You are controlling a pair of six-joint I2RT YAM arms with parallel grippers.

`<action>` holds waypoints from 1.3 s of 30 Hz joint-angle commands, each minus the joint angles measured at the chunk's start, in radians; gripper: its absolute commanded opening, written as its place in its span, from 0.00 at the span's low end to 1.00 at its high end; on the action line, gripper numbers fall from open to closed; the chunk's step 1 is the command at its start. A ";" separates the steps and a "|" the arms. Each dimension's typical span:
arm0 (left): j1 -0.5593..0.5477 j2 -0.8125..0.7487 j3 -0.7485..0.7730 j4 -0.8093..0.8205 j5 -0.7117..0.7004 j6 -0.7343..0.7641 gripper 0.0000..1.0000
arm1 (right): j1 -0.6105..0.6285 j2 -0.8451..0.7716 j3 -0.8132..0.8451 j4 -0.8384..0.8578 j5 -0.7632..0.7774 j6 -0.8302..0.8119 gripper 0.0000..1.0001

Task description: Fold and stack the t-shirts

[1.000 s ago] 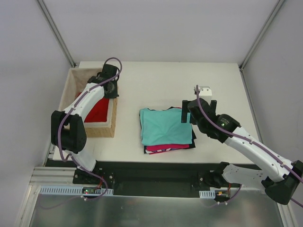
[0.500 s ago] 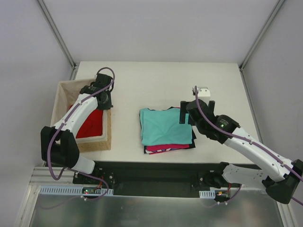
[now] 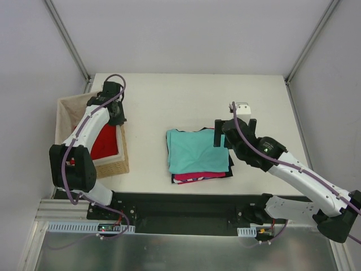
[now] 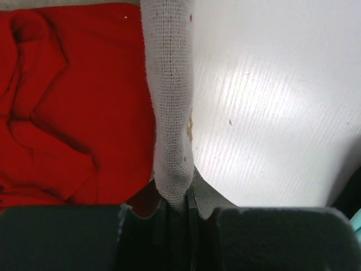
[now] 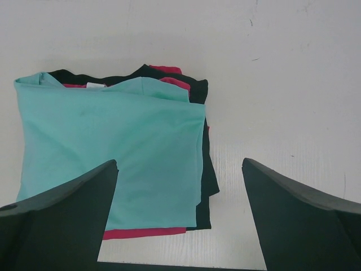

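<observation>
The left jaws are clenched on the beige lining at the rim of the basket. In the left wrist view the cloth is pinched into a fold between them. The right jaws stand released and wide apart, holding nothing, above the right edge of the folded stack.

The basket lies at the left edge of the worktop, skewed to it. The red shirt lies crumpled inside, against the lining. The stack is near the middle of the worktop, well apart from the basket. The teal shirt is on top, the pink shirt shows along the near edge beneath it, and the black shirt peeks out at the right side.

The worktop is white and matte, with a fine straight grain and a soft glare in the left wrist view. A small white block sits on the right gripper. Pale grey walls close the space on three sides, with metal struts rising at the far corners. Both arm bases stand on a black strip along the near edge, and a dull metal sheet lies below it.
</observation>
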 commanded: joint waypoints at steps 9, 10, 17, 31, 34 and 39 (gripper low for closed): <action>0.035 0.067 -0.097 0.049 0.233 0.164 0.00 | 0.003 -0.027 0.014 0.009 0.047 -0.013 0.96; 0.035 0.051 -0.113 0.065 0.235 0.177 0.00 | 0.005 -0.025 0.014 0.008 0.045 -0.013 0.96; 0.033 -0.071 -0.229 0.148 0.334 0.232 0.00 | 0.005 -0.022 0.009 0.031 0.019 -0.017 0.97; 0.037 -0.334 -0.410 0.137 0.319 0.263 0.00 | 0.006 -0.065 -0.008 0.035 -0.020 -0.013 0.97; 0.043 -0.377 -0.418 0.128 0.295 0.247 0.00 | 0.009 -0.074 -0.009 0.037 -0.028 -0.009 0.97; 0.083 -0.382 -0.401 0.126 0.244 0.261 0.00 | 0.019 -0.090 -0.012 0.034 -0.027 -0.003 0.97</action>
